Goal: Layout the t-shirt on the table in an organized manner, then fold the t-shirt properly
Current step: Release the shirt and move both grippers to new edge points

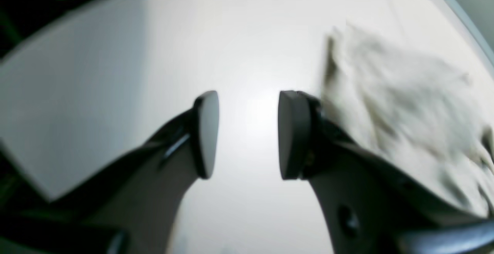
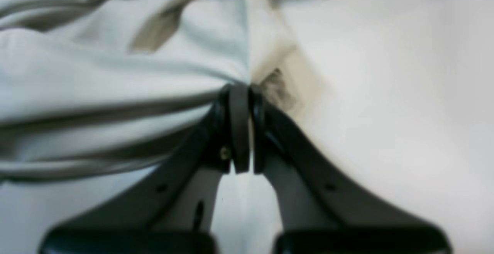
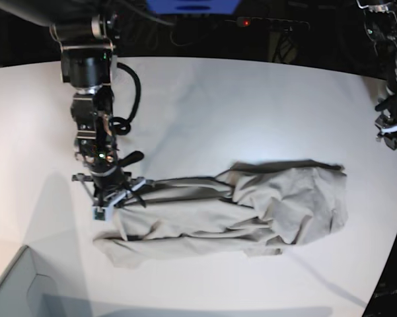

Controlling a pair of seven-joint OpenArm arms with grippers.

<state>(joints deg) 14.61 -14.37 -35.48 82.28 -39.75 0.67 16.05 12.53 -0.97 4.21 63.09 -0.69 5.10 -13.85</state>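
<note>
The crumpled light grey-beige cotton t-shirt (image 3: pixel 231 211) lies long-axis left to right across the white desk (image 3: pixel 251 112) in the base view. The right pincer (image 2: pixel 242 92) is clamped on its left-end fabric; the left pincer (image 1: pixel 249 130) hangs half-open, empty

Grey-beige t-shirt (image 3: pixel 251 211), white table (image 3: pixel 218 112), black right end effector (image 2: pixel 242 88)

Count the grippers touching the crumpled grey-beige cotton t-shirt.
1. The right gripper is pinched shut on the grey-beige cotton t-shirt at its end; the left gripper is open over bare white table.
</note>
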